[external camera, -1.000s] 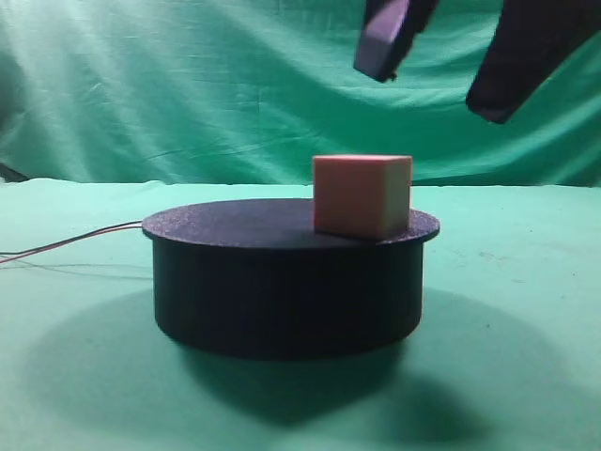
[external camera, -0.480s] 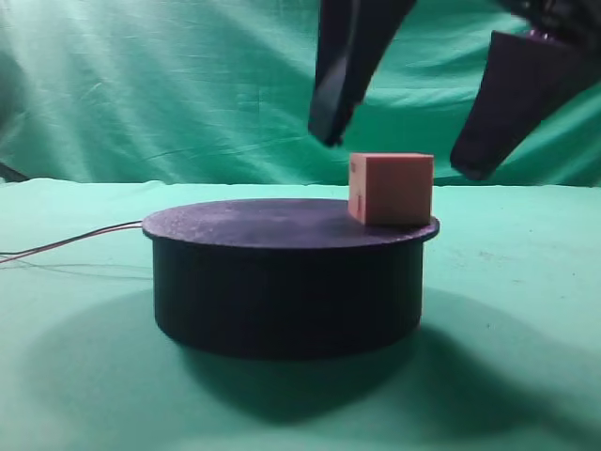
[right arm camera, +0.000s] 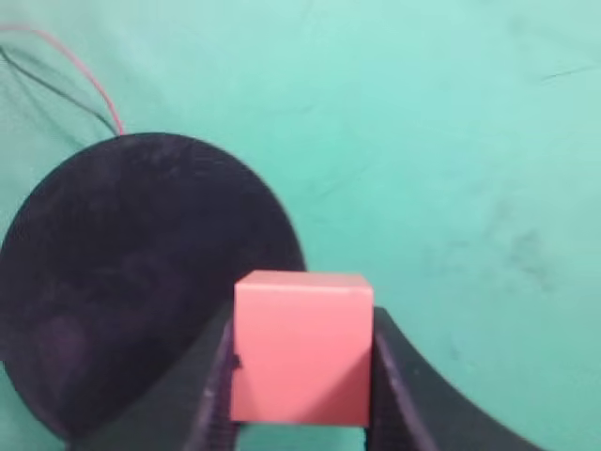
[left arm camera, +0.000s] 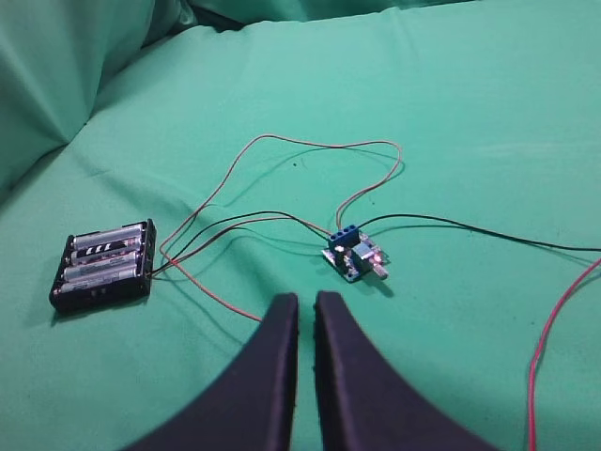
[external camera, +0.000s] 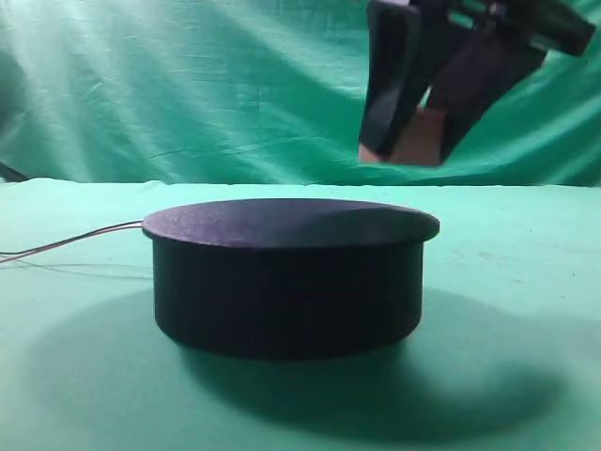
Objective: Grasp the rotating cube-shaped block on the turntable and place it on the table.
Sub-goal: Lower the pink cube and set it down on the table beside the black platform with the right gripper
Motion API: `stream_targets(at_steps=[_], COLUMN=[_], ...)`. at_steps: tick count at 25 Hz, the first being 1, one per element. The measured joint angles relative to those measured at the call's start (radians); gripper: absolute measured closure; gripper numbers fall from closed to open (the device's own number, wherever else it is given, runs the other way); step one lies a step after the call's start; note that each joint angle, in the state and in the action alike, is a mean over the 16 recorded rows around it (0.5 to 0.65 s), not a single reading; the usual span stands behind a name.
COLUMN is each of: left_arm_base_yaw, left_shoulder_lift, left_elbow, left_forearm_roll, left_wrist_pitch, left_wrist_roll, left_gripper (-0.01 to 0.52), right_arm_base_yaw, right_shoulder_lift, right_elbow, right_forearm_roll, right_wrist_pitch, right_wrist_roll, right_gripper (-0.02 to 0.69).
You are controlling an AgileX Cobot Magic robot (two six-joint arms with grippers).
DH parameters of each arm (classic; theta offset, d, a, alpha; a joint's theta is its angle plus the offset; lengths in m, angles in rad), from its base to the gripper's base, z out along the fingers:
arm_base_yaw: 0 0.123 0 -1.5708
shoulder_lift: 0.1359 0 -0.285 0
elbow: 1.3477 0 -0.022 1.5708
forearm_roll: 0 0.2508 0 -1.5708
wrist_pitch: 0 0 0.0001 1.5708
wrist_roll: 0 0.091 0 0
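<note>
My right gripper (external camera: 413, 141) is shut on the pink cube-shaped block (external camera: 420, 138) and holds it in the air above the right rim of the black turntable (external camera: 286, 274). In the right wrist view the block (right arm camera: 302, 348) sits clamped between both black fingers (right arm camera: 211, 385), with the turntable's dark top (right arm camera: 131, 272) below and to the left. The turntable's top is bare. My left gripper (left arm camera: 306, 305) is shut and empty, off to the side over the green table (left arm camera: 470, 113).
Thin red wires (external camera: 66, 246) run left from the turntable. In the left wrist view a black battery holder (left arm camera: 103, 266), a small blue circuit board (left arm camera: 354, 255) and looping red and black wires (left arm camera: 310, 150) lie on the green cloth.
The right gripper came down around the cube, closed on it and lifted it off the turntable. The turntable's top now stands bare.
</note>
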Motion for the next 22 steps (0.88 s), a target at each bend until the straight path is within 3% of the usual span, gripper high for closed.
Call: stream_targets(at_steps=[6, 16, 19, 22], left_arm_base_yaw=[0.0, 0.0, 0.0, 0.0], left_shoulder_lift=[0.0, 0.0, 0.0, 0.0], left_elbow=[0.0, 0.0, 0.0, 0.0], left_forearm_roll=[0.0, 0.0, 0.0, 0.0], left_wrist_pitch=[0.0, 0.0, 0.0, 0.0], left_wrist_roll=[0.0, 0.0, 0.0, 0.0], left_gripper=[0.514, 0.514, 0.514, 0.514], right_arm_base_yaw=[-0.03, -0.03, -0.03, -0.03], right_shoulder_lift=[0.013, 0.044, -0.001, -0.076], right_elbow=[0.099, 0.107, 0.078, 0.048], right_forearm_roll=[-0.004, -0.017, -0.043, -0.071], right_wrist_pitch=[-0.052, -0.062, -0.001, 0.075], right_wrist_roll=[0.002, 0.024, 0.046, 0.07], right_gripper=[0.407, 0.224, 0.225, 0.282])
